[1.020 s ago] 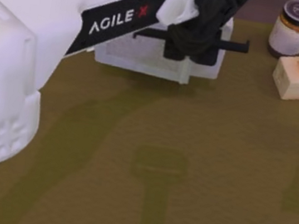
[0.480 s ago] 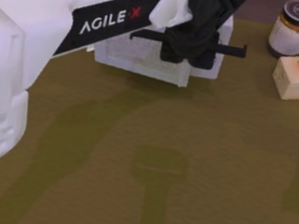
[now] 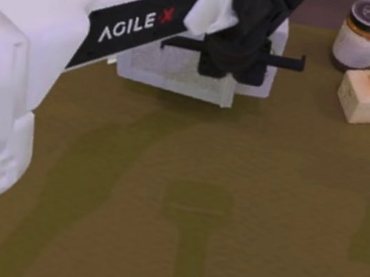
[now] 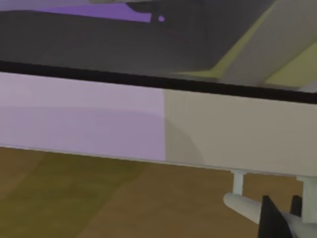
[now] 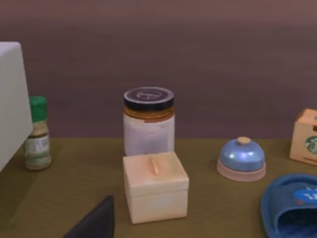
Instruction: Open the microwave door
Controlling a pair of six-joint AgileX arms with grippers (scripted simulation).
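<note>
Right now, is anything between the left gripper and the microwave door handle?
Nothing visible. The left gripper is already at the microwave door, its black fingers against the handle. The jar and cream cube stand aside.

White microwave (image 3: 181,68) with a speckled grey door (image 3: 173,75). Over it, a white arm (image 3: 60,43) with a black band lettered in white, ending in a black left gripper (image 3: 236,52). Right of the microwave: a white-labelled jar (image 3: 362,36) with a dark lid and a cream cube (image 3: 369,96). Beyond these, a blue-domed bell (image 5: 241,159), a green-capped bottle (image 5: 37,134), a blue slipper (image 5: 292,208). Olive tabletop (image 3: 228,222).
</note>
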